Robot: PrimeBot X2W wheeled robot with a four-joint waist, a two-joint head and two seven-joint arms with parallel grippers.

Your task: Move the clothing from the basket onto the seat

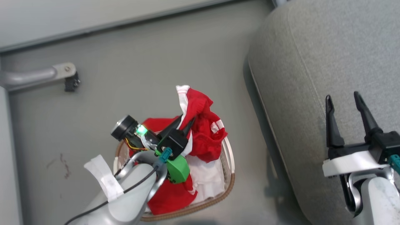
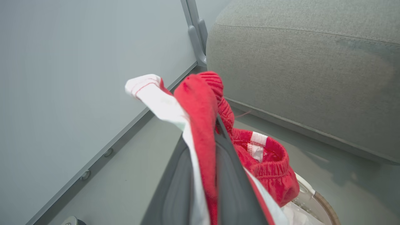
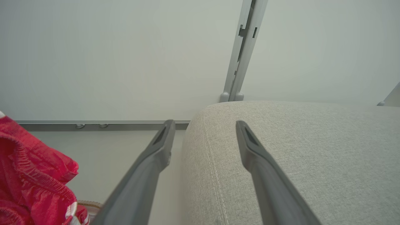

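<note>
My left gripper [image 1: 186, 120] is shut on a red garment with white stripes [image 1: 203, 125], which hangs from its fingers just above the basket [image 1: 229, 175]. In the left wrist view the red and white cloth [image 2: 200, 106] is pinched between the two dark fingers [image 2: 229, 175] and drapes over their tips. More red clothing [image 1: 170, 195] lies in the basket under my left arm, on its white lining. The grey seat [image 1: 312, 62] is to the right. My right gripper [image 1: 343, 97] hovers open over the seat's front edge [image 3: 200, 162], holding nothing.
A grey metal leg with a black foot [image 1: 67, 76] stands on the floor at the left. A wall with a grey baseboard [image 1: 109, 26] runs along the back. A vertical metal post [image 3: 242, 50] rises behind the seat. Bare floor separates basket and seat.
</note>
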